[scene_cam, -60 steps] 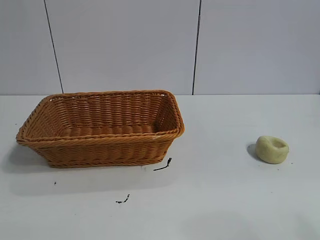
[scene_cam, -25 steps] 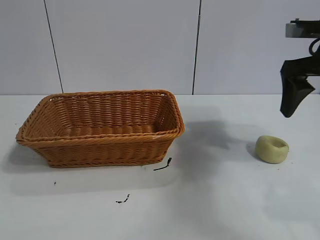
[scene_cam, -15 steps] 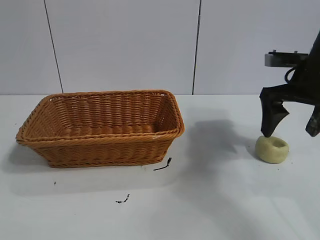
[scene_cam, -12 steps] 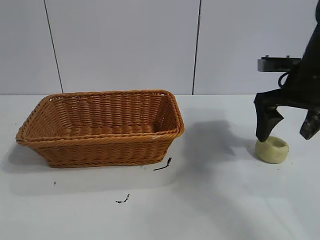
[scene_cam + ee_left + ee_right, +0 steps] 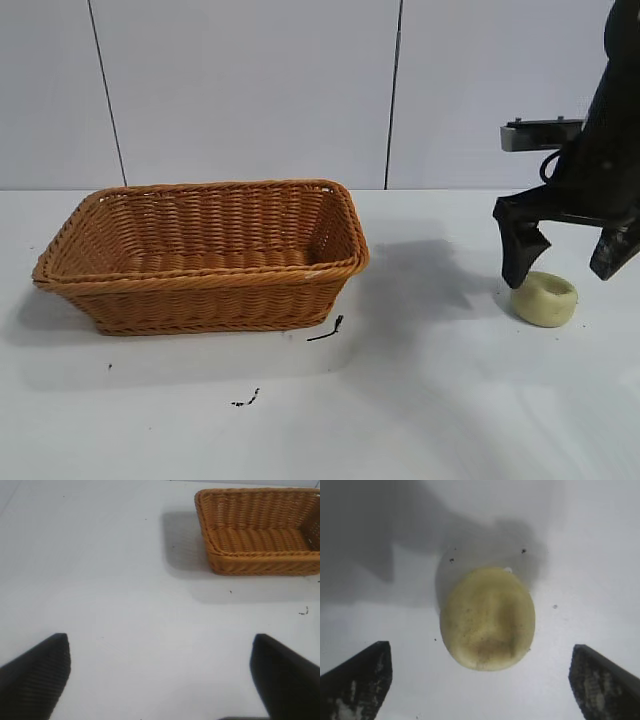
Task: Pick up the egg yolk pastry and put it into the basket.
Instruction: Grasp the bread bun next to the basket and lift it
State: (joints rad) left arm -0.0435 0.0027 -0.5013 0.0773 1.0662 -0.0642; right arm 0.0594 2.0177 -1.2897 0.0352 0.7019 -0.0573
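Note:
The egg yolk pastry [image 5: 545,298] is a small pale yellowish lump with a dented top, lying on the white table at the right. It fills the middle of the right wrist view [image 5: 488,618]. My right gripper [image 5: 568,262] is open and hangs just above the pastry, one finger on each side of it, not touching it; in its own view the gripper [image 5: 480,680] has its tips wide apart. The orange-brown wicker basket [image 5: 70,245] stands at the left and is empty; it also shows in the left wrist view [image 5: 205,517]. My left gripper [image 5: 160,677] is open over bare table, out of the exterior view.
Two small black scraps lie on the table in front of the basket, one near its right corner [image 5: 327,330] and one further forward [image 5: 246,400]. A white panelled wall stands behind the table.
My right arm has come in from the upper right and lowered, open, until its fingers straddle the pastry. The pastry and the basket have not moved.

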